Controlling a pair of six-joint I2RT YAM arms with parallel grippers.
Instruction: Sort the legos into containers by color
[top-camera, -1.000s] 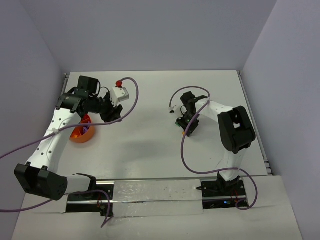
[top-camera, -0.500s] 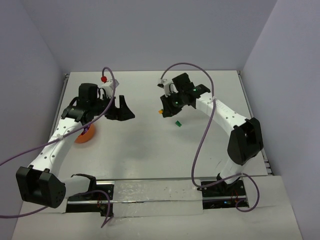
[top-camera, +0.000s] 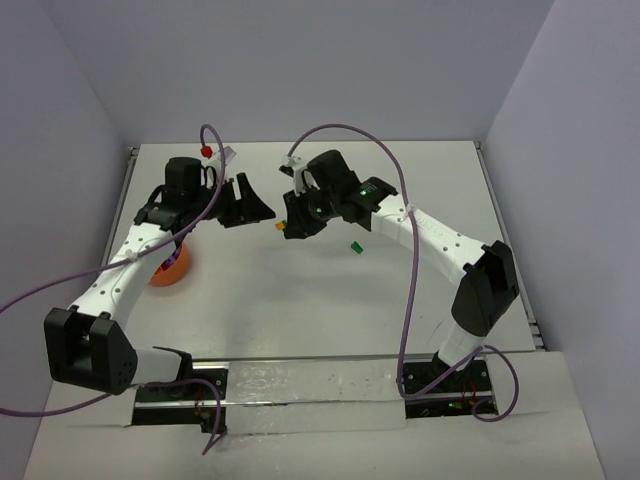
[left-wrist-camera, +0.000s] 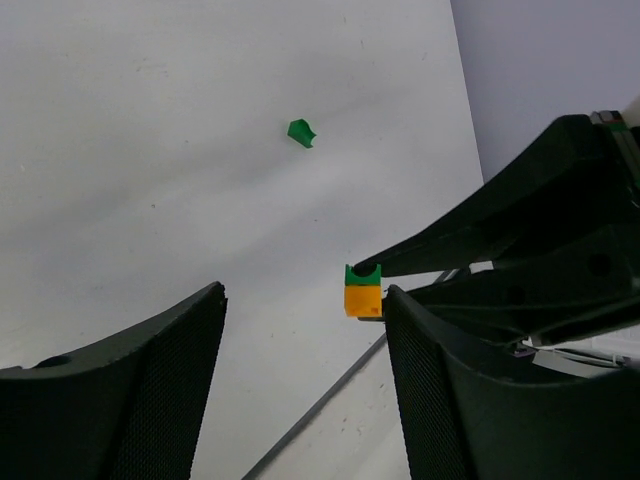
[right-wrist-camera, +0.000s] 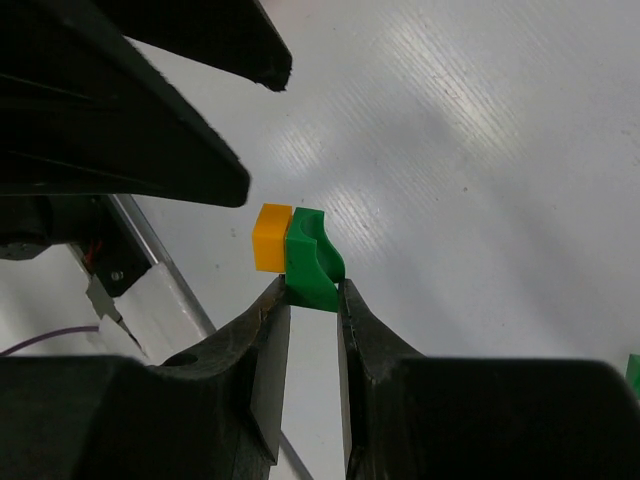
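Note:
My right gripper (top-camera: 288, 226) is shut on a green lego (right-wrist-camera: 312, 262) that has an orange-yellow lego (right-wrist-camera: 270, 237) stuck to its side, and holds the pair above the table. The pair shows as an orange speck in the top view (top-camera: 281, 226). In the left wrist view the pair (left-wrist-camera: 362, 290) hangs just beside my right finger. My left gripper (top-camera: 256, 207) is open and empty, facing the right gripper (right-wrist-camera: 312, 300) at close range. A second green lego (top-camera: 355, 246) lies on the table and also shows in the left wrist view (left-wrist-camera: 300, 131). The orange bowl (top-camera: 172, 270) sits at the left, partly hidden under my left arm.
The left gripper's dark fingers (right-wrist-camera: 130, 130) fill the upper left of the right wrist view. Purple cables loop over both arms. Walls close the table at the back and on both sides.
My right gripper has lifted the green and orange-yellow pair off the table and carried it left. My left gripper has swung right, away from the bowl, and now faces my right gripper.

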